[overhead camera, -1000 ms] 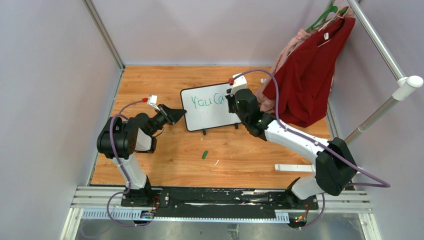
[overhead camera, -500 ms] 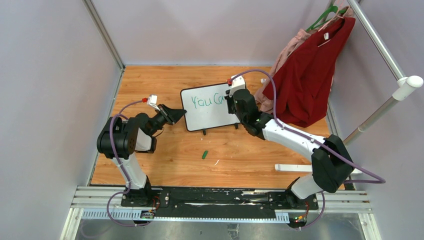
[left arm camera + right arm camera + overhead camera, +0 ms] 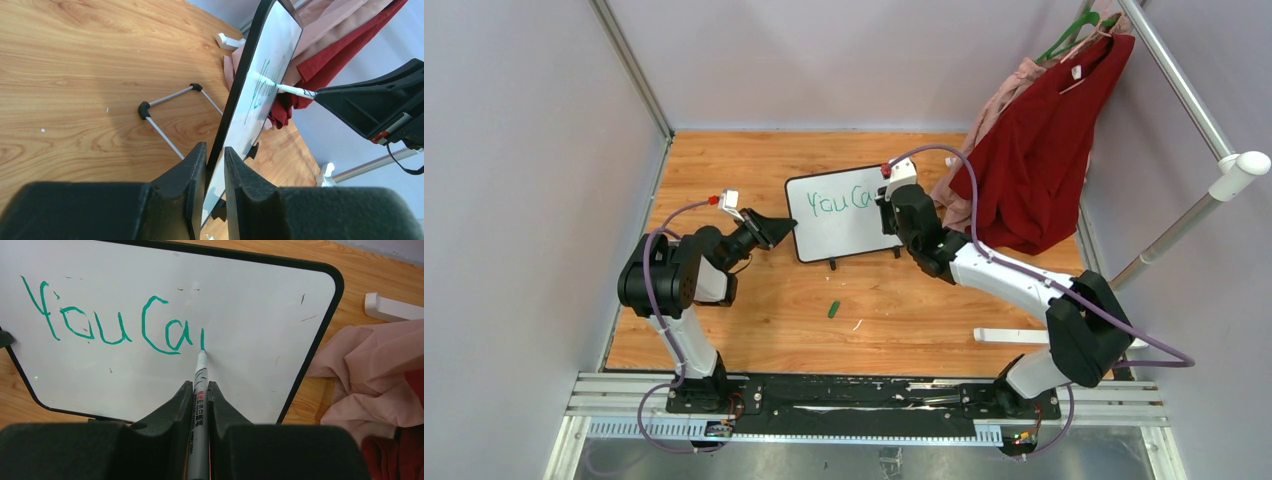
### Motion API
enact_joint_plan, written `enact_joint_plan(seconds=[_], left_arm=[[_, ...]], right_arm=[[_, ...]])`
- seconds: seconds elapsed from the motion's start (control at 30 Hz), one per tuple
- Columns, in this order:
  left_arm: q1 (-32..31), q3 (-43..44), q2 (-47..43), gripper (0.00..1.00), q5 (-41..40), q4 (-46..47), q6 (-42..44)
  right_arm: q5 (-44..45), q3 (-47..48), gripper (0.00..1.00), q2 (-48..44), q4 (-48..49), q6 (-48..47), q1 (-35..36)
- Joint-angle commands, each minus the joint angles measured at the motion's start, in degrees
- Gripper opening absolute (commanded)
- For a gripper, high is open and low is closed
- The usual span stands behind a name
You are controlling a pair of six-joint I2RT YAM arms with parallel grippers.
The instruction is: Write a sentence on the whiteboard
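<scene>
The whiteboard (image 3: 839, 228) stands upright on the wooden table, and my left gripper (image 3: 782, 229) is shut on its left edge; in the left wrist view the fingers (image 3: 215, 150) pinch the black frame of the whiteboard (image 3: 267, 60). The sentence (image 3: 112, 320), in green, reads "You Ca" followed by a short upright stroke. My right gripper (image 3: 201, 385) is shut on a grey marker (image 3: 199, 405) whose tip touches the whiteboard (image 3: 260, 305) at the foot of that stroke. From above, the right gripper (image 3: 890, 205) sits at the board's right part, beside the sentence (image 3: 842, 201).
A red garment (image 3: 1044, 150) and pink cloth (image 3: 365, 365) hang from a rack (image 3: 1184, 90) just right of the board. A green cap (image 3: 833, 309) lies on the table in front. The rack's white foot (image 3: 1014, 336) lies at the right. A wire stand (image 3: 165, 115) props up the board.
My right gripper has shifted slightly along the board with the marker, and more of the green lettering shows. The left arm and the board have not moved.
</scene>
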Motion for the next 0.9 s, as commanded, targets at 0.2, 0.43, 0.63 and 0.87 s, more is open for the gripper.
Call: enact_joint_plan(seconds=[0.2,0.43,0.63,0.87], left_arm=[[-0.6,0.1,-1.7,0.24,0.5,3.1,0.4],[-0.8,0.0,-1.8,0.24,0.5,3.1,0.4],[-0.8,0.1,-1.8,0.24,0.5,3.1,0.5],[-0.8,0.2,-1.8,0.24,0.5,3.1,0.4]], right_arm=[[0.4,1.1,0.00,-0.5,-0.3,0.4,-0.7],[0.5,3.4,0.00,0.3,-0.6,-0.6,-0.8],[0.6,4.8,0.00,0.9,-0.7,-1.0,-0.9],[0.6,5.6,0.00,1.5,-0.9,-1.1,-1.9]])
